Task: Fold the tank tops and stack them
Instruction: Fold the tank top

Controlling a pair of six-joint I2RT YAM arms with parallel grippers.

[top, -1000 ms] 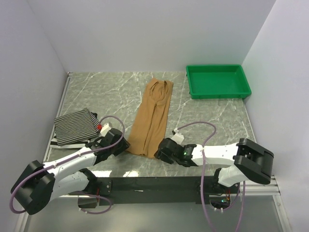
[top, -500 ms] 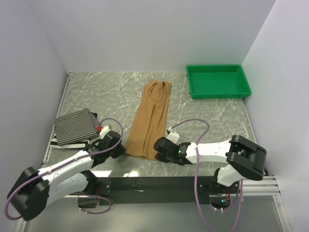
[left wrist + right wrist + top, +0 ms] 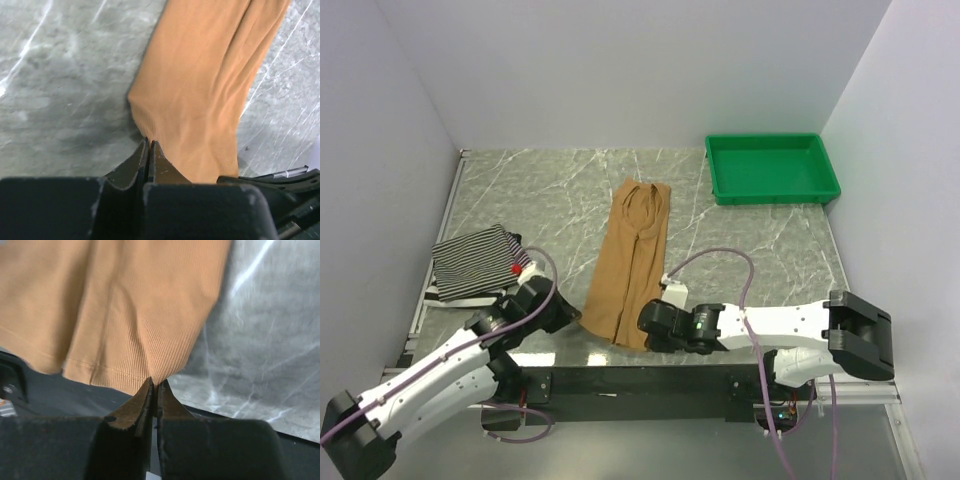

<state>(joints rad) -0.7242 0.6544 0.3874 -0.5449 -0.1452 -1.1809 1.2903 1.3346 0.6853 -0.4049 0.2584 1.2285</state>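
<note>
The tan-brown tank top point(image 3: 632, 255) lies folded lengthwise in a long strip down the middle of the table, its neck end far and its hem near. My left gripper point(image 3: 572, 312) is shut on the hem's near left corner point(image 3: 145, 131). My right gripper point(image 3: 648, 330) is shut on the hem's near right corner point(image 3: 159, 375), with ribbed cloth puckered at its tips. A folded pile of striped tank tops point(image 3: 475, 262) rests at the left, the thin-striped one on top and a wider-striped edge showing beneath.
A green plastic tray point(image 3: 772, 168) stands at the back right. White walls close the table on three sides. The black mounting rail point(image 3: 640, 382) runs along the near edge just in front of the hem.
Both grippers have shut on the hem corners. The left gripper has risen and moved slightly toward the near edge. The near end of the tan top has been drawn slightly toward the near edge.
</note>
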